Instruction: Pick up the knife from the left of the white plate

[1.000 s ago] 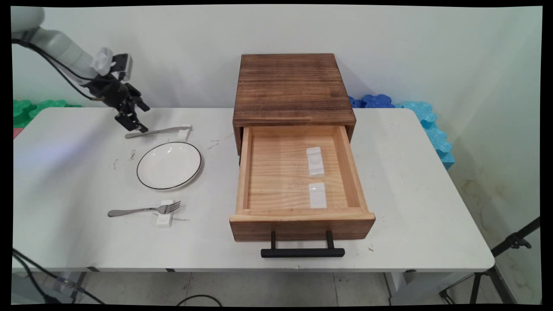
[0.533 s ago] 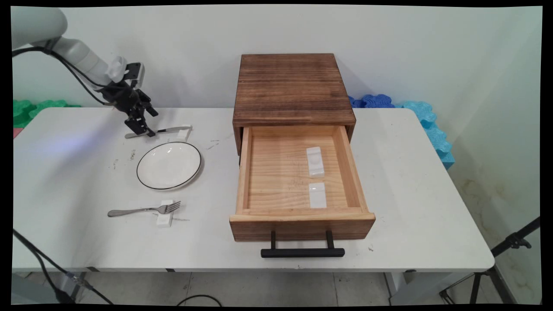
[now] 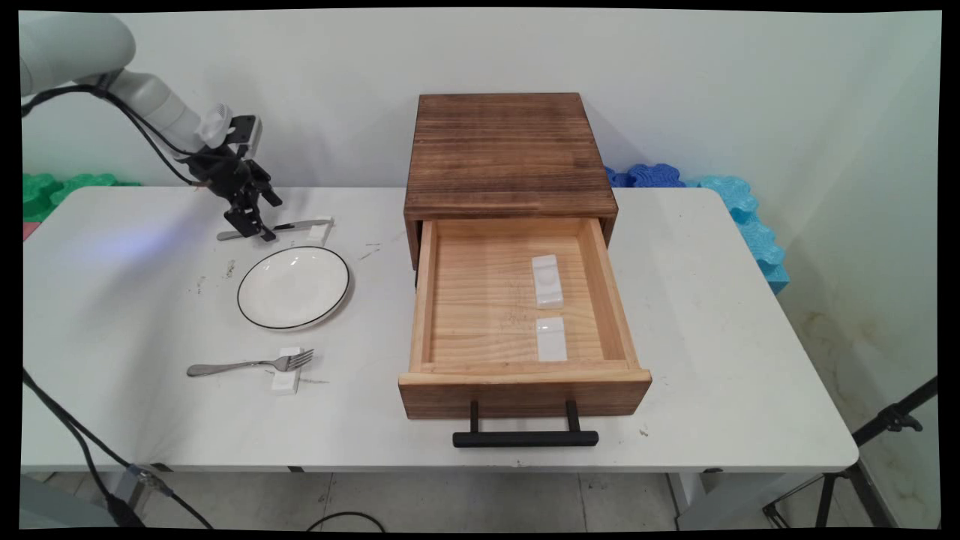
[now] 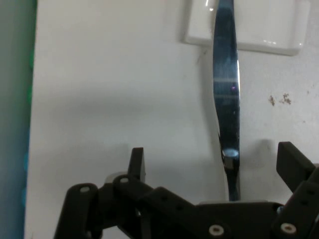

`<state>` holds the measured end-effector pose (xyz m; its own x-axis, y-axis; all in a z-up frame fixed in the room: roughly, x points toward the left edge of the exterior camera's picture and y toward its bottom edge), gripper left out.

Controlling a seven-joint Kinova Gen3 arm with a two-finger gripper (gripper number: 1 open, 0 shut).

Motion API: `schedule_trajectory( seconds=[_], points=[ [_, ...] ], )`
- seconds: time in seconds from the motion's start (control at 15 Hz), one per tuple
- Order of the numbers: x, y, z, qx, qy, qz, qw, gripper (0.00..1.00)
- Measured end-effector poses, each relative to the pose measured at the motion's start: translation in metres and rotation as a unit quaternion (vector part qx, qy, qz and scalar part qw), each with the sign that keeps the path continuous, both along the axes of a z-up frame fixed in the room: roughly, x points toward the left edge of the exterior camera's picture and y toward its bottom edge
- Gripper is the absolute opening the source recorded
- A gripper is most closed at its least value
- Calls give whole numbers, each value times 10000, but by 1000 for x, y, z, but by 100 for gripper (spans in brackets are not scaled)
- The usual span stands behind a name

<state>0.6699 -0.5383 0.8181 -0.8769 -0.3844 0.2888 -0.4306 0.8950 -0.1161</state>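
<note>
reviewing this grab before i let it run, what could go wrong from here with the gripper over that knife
1. The knife sits off-centre between the open gripper's fingers, near the right one, so closing might push it sideways instead of gripping it.
2. Its blade lies on a small white rest; a nudge could slide it off.
3. The plate lies close beside it.

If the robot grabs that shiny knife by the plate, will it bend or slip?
The knife looks like polished metal, so it probably stays stiff but may slip between the fingers of the open gripper. Its far end lies on a small white rest, so pushing it might make it pivot.
</note>
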Motion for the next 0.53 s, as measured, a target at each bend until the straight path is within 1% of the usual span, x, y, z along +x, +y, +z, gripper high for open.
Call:
schedule_trajectory(
  seconds=[0.53],
  points=[
    [-5, -5, -2, 62, -17, -120, 9999, 100]
  ],
)
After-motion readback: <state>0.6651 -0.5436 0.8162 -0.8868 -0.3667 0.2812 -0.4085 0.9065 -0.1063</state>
